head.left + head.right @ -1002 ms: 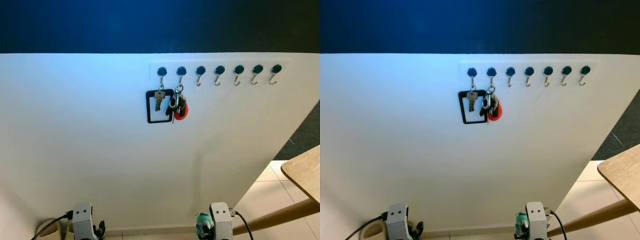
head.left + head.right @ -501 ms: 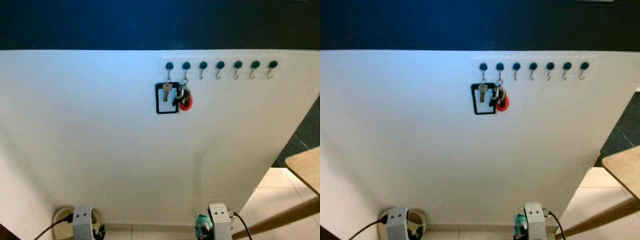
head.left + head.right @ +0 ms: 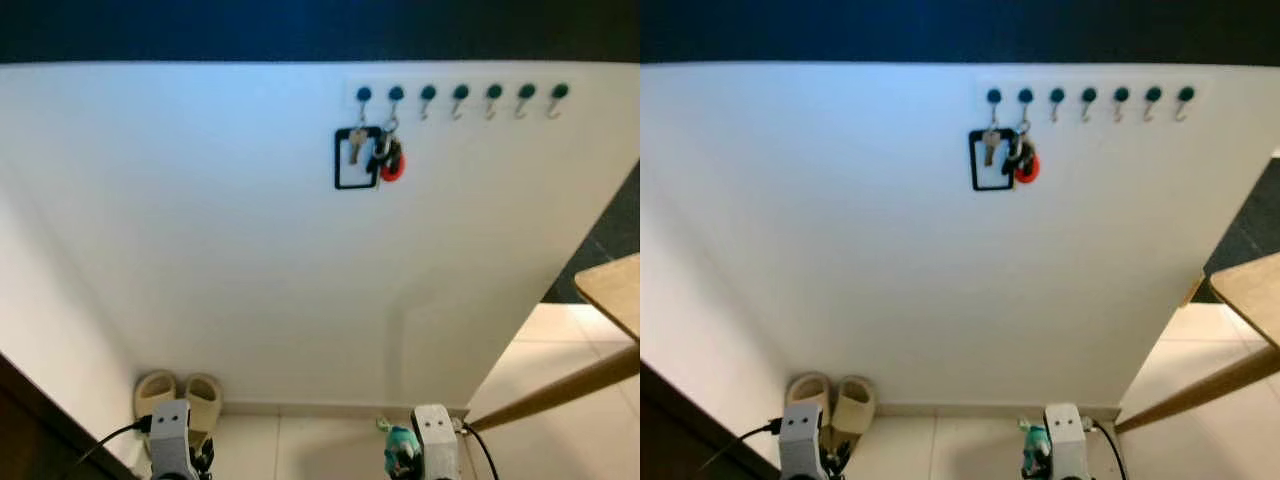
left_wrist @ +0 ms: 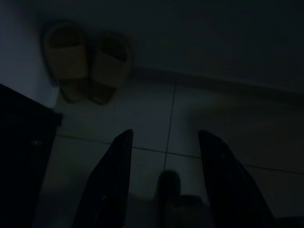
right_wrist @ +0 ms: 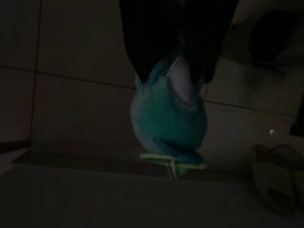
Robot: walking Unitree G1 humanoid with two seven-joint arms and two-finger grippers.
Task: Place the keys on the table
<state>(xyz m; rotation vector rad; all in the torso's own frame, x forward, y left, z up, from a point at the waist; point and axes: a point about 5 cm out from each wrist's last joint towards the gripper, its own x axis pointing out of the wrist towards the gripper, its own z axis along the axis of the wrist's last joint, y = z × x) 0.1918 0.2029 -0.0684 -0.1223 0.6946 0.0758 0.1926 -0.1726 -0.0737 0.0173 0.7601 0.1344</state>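
A white wall (image 3: 230,260) carries a row of hooks (image 3: 460,93) near its top, and the keys (image 3: 386,158) are hung there beside a black frame (image 3: 355,158). A wooden table (image 3: 612,292) is seen at the right edge. Slippers (image 3: 180,397) lie on the tiled floor (image 3: 330,445). The left gripper (image 4: 164,142) is held low with fingers spread; the right gripper (image 5: 175,52) is clamped on a teal plush toy (image 5: 168,116).

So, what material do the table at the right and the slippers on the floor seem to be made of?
The table looks like light wood with a matte finish: its top and slanted leg have an even pale brown tone, though no grain can be made out. The slippers look like soft beige foam or fabric, going by their rounded, dull shape; which one is unclear.
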